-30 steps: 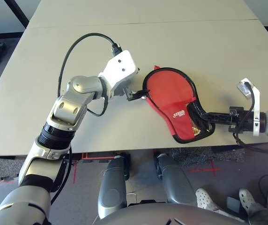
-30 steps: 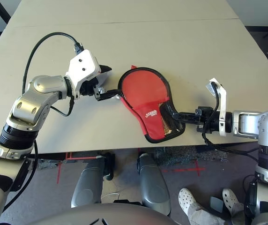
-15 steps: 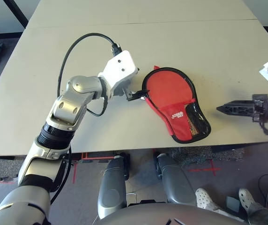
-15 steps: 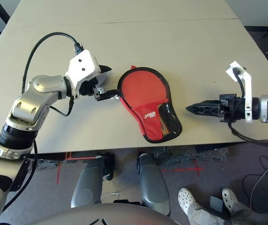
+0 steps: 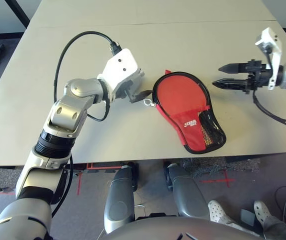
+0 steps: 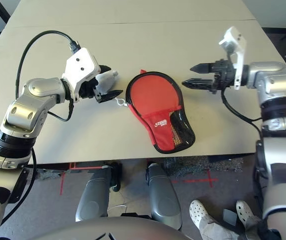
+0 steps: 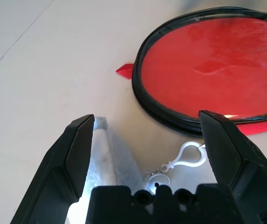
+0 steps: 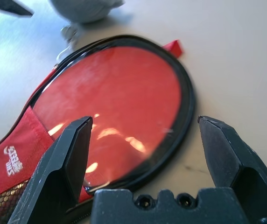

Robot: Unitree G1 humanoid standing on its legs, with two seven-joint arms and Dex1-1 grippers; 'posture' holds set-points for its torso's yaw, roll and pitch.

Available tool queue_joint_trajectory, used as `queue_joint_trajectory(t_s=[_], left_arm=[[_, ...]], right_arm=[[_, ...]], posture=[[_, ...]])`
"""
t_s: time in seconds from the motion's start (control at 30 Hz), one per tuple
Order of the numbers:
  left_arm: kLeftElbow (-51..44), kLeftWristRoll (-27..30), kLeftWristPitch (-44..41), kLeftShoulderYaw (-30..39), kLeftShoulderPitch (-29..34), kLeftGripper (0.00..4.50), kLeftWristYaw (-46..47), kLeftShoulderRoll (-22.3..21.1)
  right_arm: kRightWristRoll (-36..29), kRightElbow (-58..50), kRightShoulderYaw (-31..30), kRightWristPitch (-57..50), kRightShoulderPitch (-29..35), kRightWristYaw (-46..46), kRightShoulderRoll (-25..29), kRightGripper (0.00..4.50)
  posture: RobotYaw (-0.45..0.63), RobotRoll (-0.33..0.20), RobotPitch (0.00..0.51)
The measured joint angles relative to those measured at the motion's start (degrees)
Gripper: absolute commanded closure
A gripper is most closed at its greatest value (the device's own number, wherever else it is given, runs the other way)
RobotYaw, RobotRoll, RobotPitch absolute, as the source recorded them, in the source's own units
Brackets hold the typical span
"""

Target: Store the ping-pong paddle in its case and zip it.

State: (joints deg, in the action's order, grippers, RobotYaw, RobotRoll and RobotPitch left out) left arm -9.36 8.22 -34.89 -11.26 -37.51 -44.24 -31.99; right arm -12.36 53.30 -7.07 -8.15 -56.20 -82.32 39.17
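The case [image 5: 187, 110] is left flat on the desk [image 5: 193, 45], looking zipped, so both hands are held spread and empty: left hand [image 5: 142, 96] at 9 o'clock, right hand [image 5: 223, 75] at 2 o'clock.

Even, bright overhead light falls on the pale table [image 5: 193, 30], so shadows under the arms are soft and short in the head views, which are sharp across the tabletop. In the right wrist view the glossy red face of the case [image 8: 110, 102] carries whitish glare patches, and the far background beyond it goes soft. In the left wrist view the left gripper [image 7: 147, 135] has its near black fingers [image 7: 73, 158] slightly blurred, and a washed-out bright patch lies on the pale key-ring toy between them.
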Motion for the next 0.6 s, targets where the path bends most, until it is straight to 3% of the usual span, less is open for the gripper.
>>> queue_joint_trajectory(t_s=[0.3,0.6], left_arm=[[1.0,-0.5,-2.2,1.3,-0.1,0.00,2.3,-0.4],[3.9,-0.7,-7.3,1.4,-3.6,0.00,5.1,1.0]], right_arm=[[6.2,8.0,-1.1,10.6,-0.9,-1.1,-4.7,0.02],[9.4,10.1,-0.9,16.7,-1.0,1.0,-5.9,0.02]], posture=[[0.07,0.000,0.252],[0.07,0.000,0.253]])
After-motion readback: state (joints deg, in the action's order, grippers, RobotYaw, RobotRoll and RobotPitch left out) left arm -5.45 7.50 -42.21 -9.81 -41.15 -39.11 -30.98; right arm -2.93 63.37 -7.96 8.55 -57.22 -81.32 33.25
